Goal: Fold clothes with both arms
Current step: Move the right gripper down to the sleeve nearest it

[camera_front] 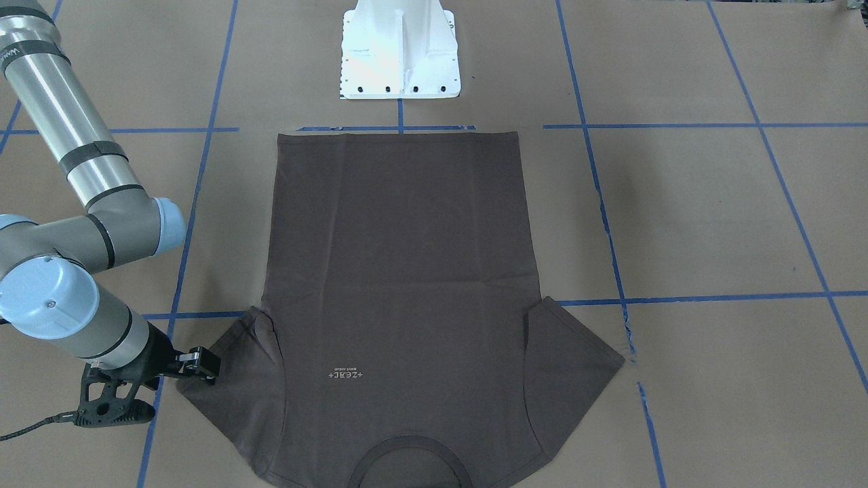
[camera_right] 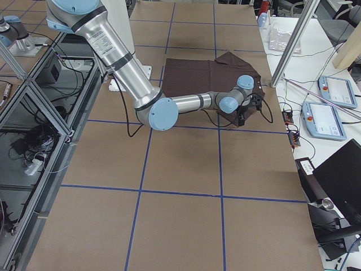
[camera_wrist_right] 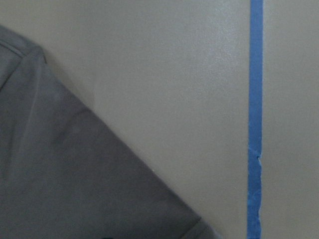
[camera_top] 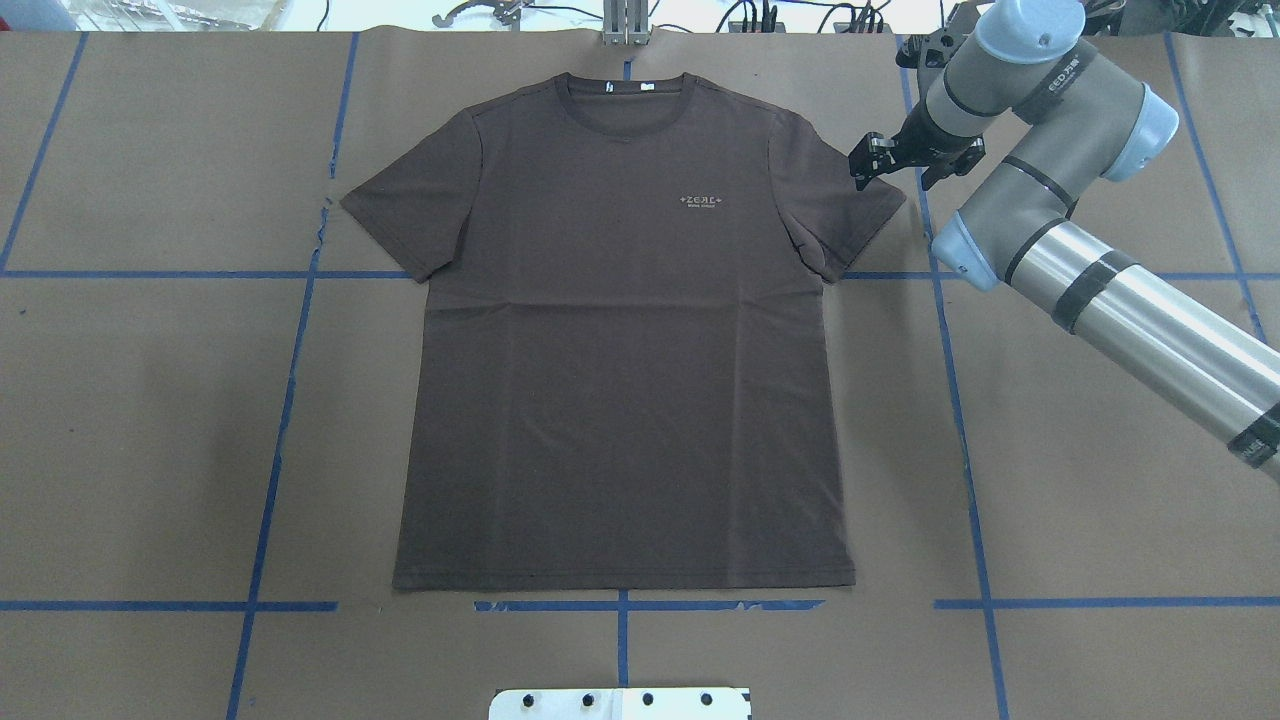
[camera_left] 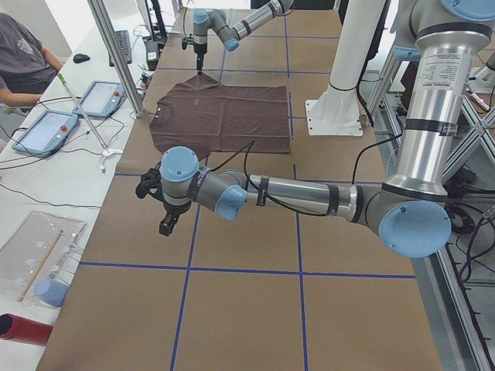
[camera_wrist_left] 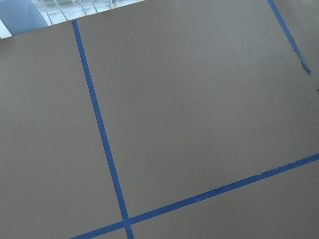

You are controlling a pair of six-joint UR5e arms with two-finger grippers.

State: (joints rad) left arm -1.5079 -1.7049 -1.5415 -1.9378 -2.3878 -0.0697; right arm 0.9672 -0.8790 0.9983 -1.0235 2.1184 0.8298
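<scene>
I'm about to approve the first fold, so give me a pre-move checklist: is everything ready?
1. T-shirt flat, both sleeves spread: ok.
2. Right gripper open beside the right-hand sleeve: ok.
3. That sleeve gripped: not ok, nothing held.
4. Left gripper at the left-hand sleeve: not ok, it hangs over the table, apart from the shirt.
5. Left gripper open: cannot tell.
</scene>
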